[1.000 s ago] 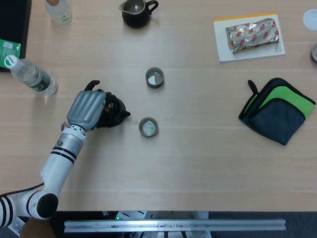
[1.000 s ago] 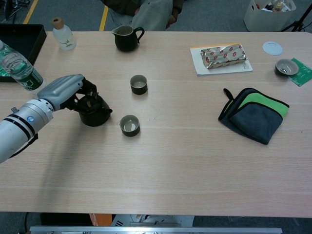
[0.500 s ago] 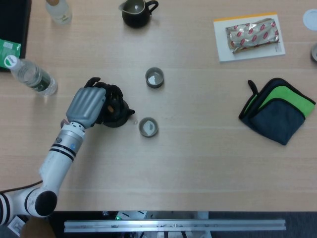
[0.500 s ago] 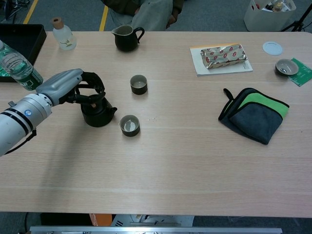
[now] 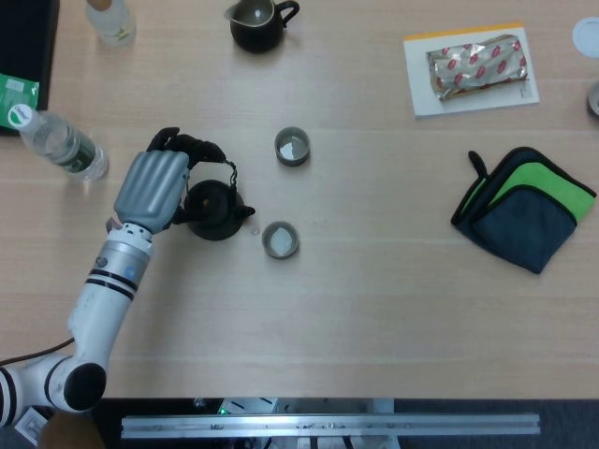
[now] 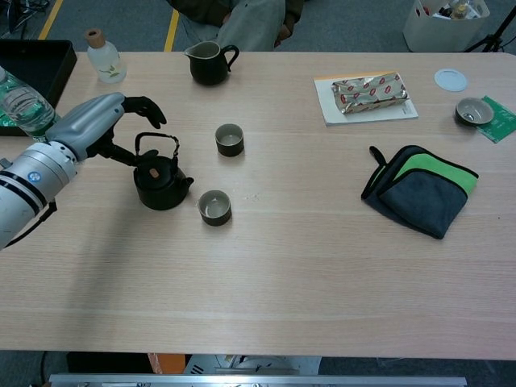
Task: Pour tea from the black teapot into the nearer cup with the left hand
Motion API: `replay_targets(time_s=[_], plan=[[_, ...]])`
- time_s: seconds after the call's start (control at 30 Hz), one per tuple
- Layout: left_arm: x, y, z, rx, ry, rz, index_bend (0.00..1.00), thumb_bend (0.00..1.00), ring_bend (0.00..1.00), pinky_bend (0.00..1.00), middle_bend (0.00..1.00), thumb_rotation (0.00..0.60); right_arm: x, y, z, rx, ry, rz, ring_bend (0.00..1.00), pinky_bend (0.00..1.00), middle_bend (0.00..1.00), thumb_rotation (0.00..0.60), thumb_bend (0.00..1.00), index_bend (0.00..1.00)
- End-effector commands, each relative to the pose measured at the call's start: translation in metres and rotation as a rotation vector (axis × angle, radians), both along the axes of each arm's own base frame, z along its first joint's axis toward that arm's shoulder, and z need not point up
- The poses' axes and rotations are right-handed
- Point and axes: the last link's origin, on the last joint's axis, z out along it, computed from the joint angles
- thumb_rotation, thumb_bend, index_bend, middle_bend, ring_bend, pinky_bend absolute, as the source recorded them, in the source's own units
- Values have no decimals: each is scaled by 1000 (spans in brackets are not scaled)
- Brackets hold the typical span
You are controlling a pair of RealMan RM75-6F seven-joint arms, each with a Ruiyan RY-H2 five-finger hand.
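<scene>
The small black round teapot (image 5: 217, 208) (image 6: 160, 182) is standing upright on the pale wooden table (image 5: 374, 309) (image 6: 322, 282), left of centre, with its thin wire handle (image 6: 157, 143) raised over the lid. Its short spout (image 5: 247, 211) (image 6: 188, 182) is pointing to the right, toward the nearer cup, so the line from the pot's back to its spout is running roughly across the table, left to right.

The nearer small grey-rimmed cup (image 5: 280, 240) (image 6: 214, 207) is sitting just beside the spout, slightly closer to the robot, without touching the pot. The farther cup of the same kind (image 5: 292, 147) (image 6: 230, 139) is standing apart, further back and a little to the right.

The grey left hand (image 5: 154, 187) (image 6: 101, 125) is hovering at the teapot's left side, palm down, its dark fingers (image 5: 192, 145) (image 6: 143, 107) spread apart and arching above the handle. In the chest view they are clear of the wire; the thumb is reaching toward the pot's shoulder, and whether it is touching cannot be told. The hand is grasping nothing.

The right hand is appearing in neither view.

Further off, a dark glazed pitcher (image 5: 256, 22) (image 6: 210, 63) is standing at the far edge, a clear plastic water bottle (image 5: 60, 142) (image 6: 28, 111) is standing at the left, and a folded dark blue and green cloth (image 5: 524, 208) (image 6: 419, 189) is lying to the right.
</scene>
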Motion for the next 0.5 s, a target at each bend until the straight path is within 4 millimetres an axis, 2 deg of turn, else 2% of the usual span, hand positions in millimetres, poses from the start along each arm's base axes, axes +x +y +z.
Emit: replay_targets(time_s=[0.03, 0.23, 0.5], plan=[[0, 0, 9, 43, -22, -9, 321, 292, 218, 122, 337, 600, 0, 0, 0, 0, 1, 1, 288, 289, 377, 600, 7, 281], [-10, -6, 29, 136, 55, -43, 326, 292, 219, 122, 337, 600, 1, -1, 1, 2, 1, 5, 288, 289, 378, 600, 7, 281], [-37, -30, 59, 250, 207, -30, 330, 292, 219, 122, 337, 600, 2, -1, 0, 4, 3, 10, 288, 289, 378, 600, 7, 281]])
